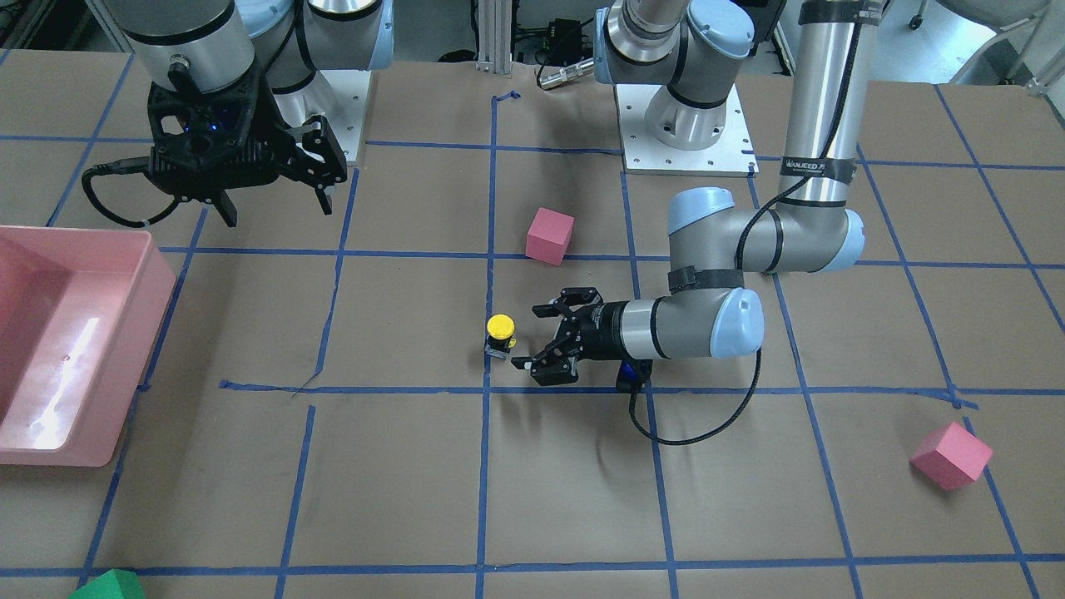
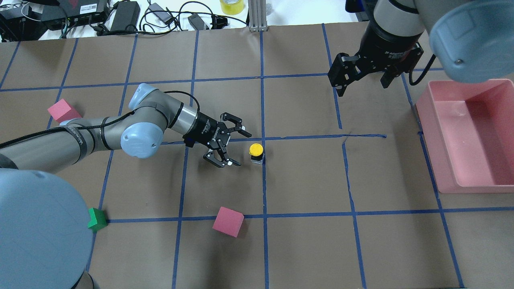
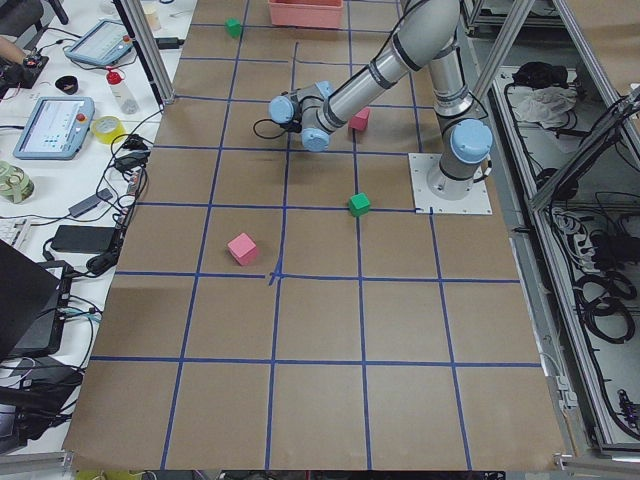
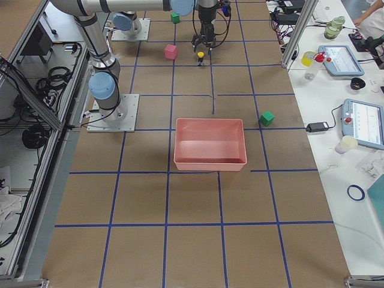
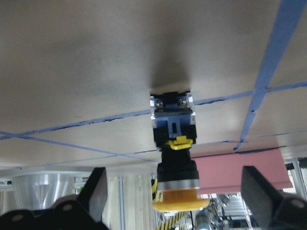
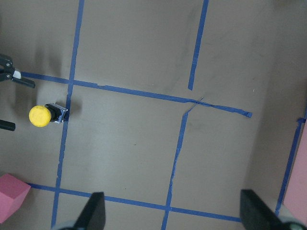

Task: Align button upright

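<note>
The button (image 1: 500, 333) stands upright on the brown paper, yellow dome cap on top and grey base block on a blue tape line; it also shows in the overhead view (image 2: 256, 152). My left gripper (image 1: 528, 337) slants down just above the table, open, its jaws facing the button and a short gap away from it (image 2: 241, 149). The left wrist view shows the button (image 5: 175, 158) centred between the two fingers (image 5: 96, 194), untouched. My right gripper (image 1: 276, 212) hangs open and empty, high above the table near the bin (image 2: 361, 88). The right wrist view sees the button (image 6: 43, 115) from above.
A pink bin (image 1: 154, 333) sits on the table on my right (image 2: 431, 148). Two pink cubes (image 1: 550, 236) (image 1: 951, 455) and two green cubes (image 1: 108, 585) lie on the table, apart from the button. Blue tape lines grid the paper.
</note>
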You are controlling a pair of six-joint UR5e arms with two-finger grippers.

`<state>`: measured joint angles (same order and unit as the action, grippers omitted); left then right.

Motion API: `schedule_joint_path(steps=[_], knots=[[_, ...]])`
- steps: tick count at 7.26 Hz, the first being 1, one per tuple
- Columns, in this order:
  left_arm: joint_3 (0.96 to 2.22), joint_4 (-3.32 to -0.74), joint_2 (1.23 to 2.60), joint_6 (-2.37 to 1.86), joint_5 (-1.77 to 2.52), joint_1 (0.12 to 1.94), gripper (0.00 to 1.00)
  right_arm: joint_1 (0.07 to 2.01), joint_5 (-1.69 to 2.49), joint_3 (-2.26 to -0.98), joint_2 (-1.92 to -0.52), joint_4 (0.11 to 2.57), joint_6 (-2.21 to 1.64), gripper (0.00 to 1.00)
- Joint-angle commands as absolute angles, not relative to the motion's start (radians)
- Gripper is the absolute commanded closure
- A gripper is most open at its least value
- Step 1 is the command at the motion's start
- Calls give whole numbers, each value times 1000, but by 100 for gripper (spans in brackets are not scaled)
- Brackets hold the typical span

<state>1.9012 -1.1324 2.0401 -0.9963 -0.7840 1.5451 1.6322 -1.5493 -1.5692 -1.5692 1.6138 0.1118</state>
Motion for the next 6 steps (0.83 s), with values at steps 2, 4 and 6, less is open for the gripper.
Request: schedule_joint_path(steps=[2, 4, 6], knots=[[1717, -1176, 1962, -905, -1110, 1528, 0, 1632, -1549, -1569, -1569, 1614, 112, 0], [1661, -1206, 1890, -475, -1401, 1511, 0, 1632, -1549, -1569, -1569, 1614, 112, 0], [1613, -1215, 1801, -201, -1411, 1516, 0, 1632, -1548, -1569, -1569, 1615, 112, 0]])
